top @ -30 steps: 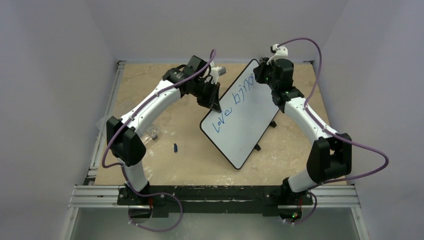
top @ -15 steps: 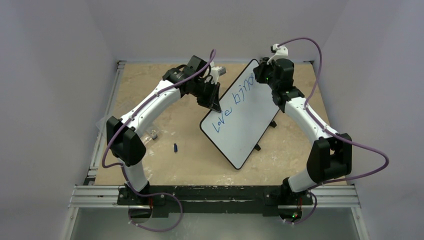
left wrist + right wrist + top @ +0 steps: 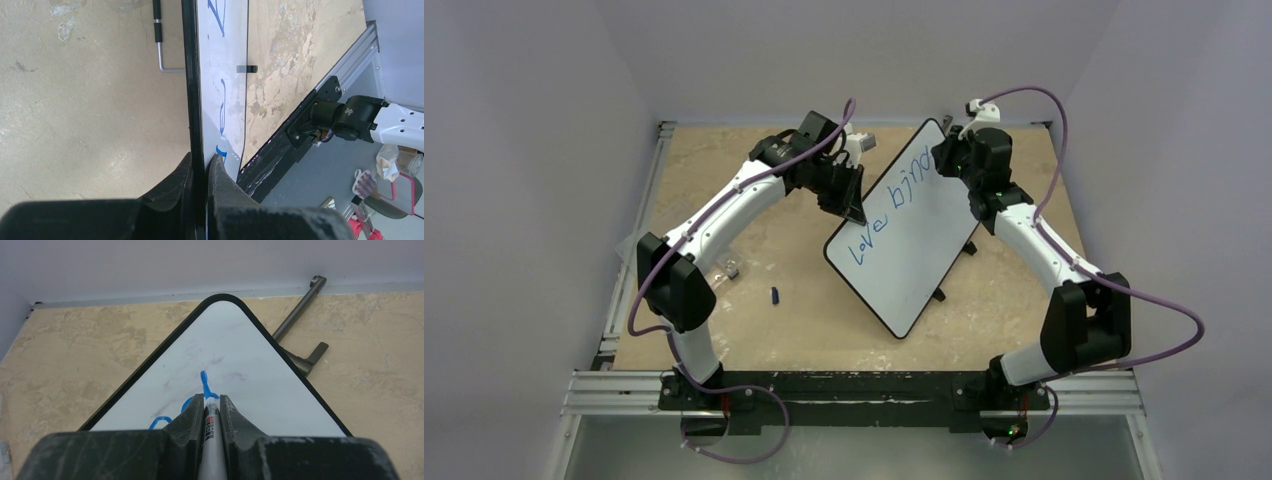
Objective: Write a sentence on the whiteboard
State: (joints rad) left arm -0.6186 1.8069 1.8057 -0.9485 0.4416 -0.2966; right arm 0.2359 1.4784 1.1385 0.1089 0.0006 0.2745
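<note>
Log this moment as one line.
left gripper: shut on whiteboard edge | right gripper: shut on marker, tip at whiteboard | sentence: two blue words visible

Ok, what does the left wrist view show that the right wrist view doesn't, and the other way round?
Only the left wrist view: the left gripper, jaws shut on the black rim of the whiteboard, with the board seen edge-on, and the aluminium rail past it. Only the right wrist view: the right gripper, jaws shut on a marker with its tip at the blue writing, and the board's rounded corner. Both: the white board face, blue writing and the tan tabletop.
</note>
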